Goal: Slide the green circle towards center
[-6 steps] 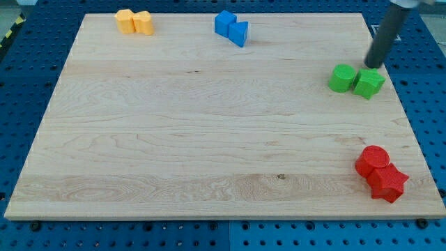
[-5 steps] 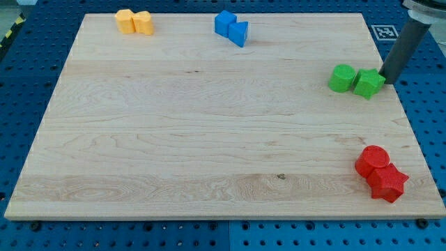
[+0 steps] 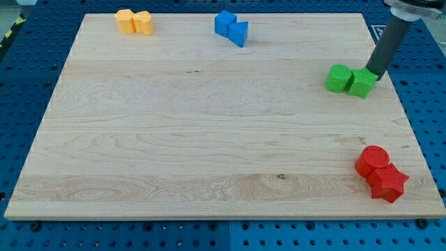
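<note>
The green circle [image 3: 339,78] sits near the board's right edge, touching a second green block [image 3: 362,82] on its right. My tip [image 3: 375,74] is at the right side of that second green block, touching it. The dark rod rises from there toward the view's top right. The board's centre lies well to the left of the green pair.
Two orange blocks [image 3: 134,21] sit at the top left of the wooden board [image 3: 209,125]. Two blue blocks [image 3: 231,28] are at the top middle. A red circle [image 3: 373,160] and another red block [image 3: 387,183] sit at the bottom right.
My tip swung out to the right of the green pair, then came back left against the right green block. Both green blocks shifted slightly left.
</note>
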{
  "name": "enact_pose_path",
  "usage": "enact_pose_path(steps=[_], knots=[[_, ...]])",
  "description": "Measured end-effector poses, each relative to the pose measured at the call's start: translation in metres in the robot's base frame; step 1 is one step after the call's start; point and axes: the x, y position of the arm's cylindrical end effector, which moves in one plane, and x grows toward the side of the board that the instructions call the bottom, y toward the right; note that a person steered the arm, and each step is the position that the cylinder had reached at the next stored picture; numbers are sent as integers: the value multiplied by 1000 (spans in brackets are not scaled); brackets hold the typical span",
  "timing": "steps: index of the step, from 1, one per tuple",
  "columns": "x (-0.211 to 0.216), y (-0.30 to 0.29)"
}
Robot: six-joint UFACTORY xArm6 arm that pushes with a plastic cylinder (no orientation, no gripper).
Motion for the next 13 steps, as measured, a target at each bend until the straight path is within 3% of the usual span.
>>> enact_pose_path(steps=[6,8,10,13], knots=[[29,-21],[4,-54],[5,-75],[7,-158]])
